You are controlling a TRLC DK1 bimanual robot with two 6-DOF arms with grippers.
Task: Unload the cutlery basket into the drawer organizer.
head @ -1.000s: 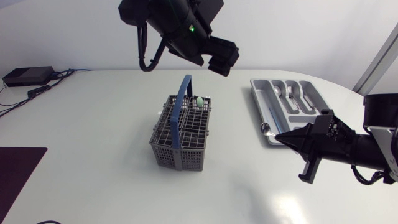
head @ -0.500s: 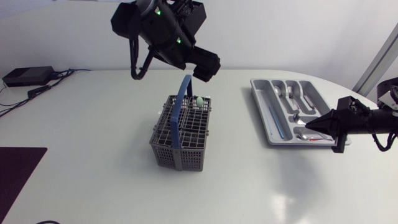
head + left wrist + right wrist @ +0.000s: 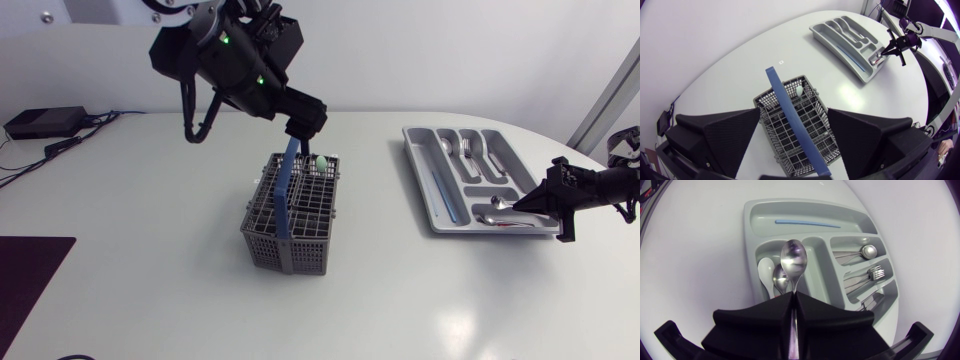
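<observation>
Right gripper (image 3: 792, 295): fingers closed on the handle of a shiny steel spoon (image 3: 793, 260). The bowl is held over the end compartment of the grey plastic drawer organizer (image 3: 415, 160), above a white spoon (image 3: 765, 275) and another metal spoon lying there.

Left gripper (image 3: 795, 112): fingers spread wide, holding nothing, above the grey wire cutlery basket with blue handle (image 3: 265, 245), which stands mid-surface. A pale green-tipped item (image 3: 321, 161) stands in the basket's far corner.

Grey basket (image 3: 266, 248), blue handle (image 3: 289, 188); pale grey organizer (image 3: 421, 182), silver spoon (image 3: 793, 260).
</observation>
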